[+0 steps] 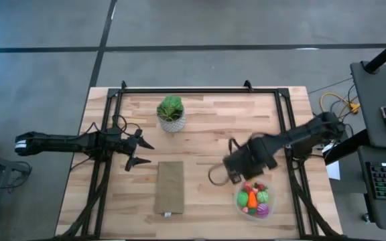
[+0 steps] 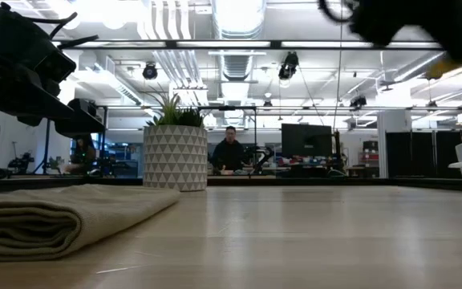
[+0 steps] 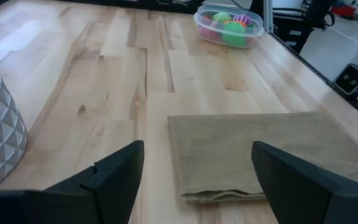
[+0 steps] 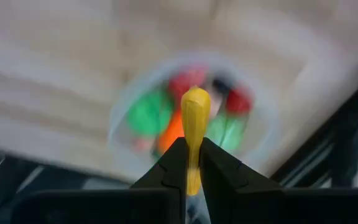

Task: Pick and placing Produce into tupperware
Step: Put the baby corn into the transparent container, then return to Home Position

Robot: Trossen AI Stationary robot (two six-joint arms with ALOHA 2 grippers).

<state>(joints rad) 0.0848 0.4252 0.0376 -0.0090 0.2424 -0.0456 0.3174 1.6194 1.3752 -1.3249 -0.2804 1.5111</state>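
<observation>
Overhead, right gripper point(image 1: 241, 175) raised above the table, just beside the clear round shallow plastic tupperware point(image 1: 254, 201) on its inner rear side. Seen from the right wrist, dark fingers point(image 4: 174, 168) clamped tight on a small yellow elongated toy produce piece point(image 4: 195, 134), pinched near its lower half with the rounded end sticking out beyond the tips. Directly beyond that yellow piece, blurred, the tupperware with red, green and orange produce point(image 1: 252, 198) inside, plus a purple-magenta piece near its front rim in the high view. Container standing near the front right corner of the pale wooden table point(image 1: 206, 127).

Left gripper point(image 1: 137, 152) waiting over the left side of the table, fingers point(image 3: 114, 180) spread wide with nothing between them, pointed across a flat folded olive-brown cloth point(image 1: 169, 187) lying in the front middle. Leafy green plant in a white patterned pot point(image 1: 171, 114) upright toward the rear centre, well apart from the tupperware.
</observation>
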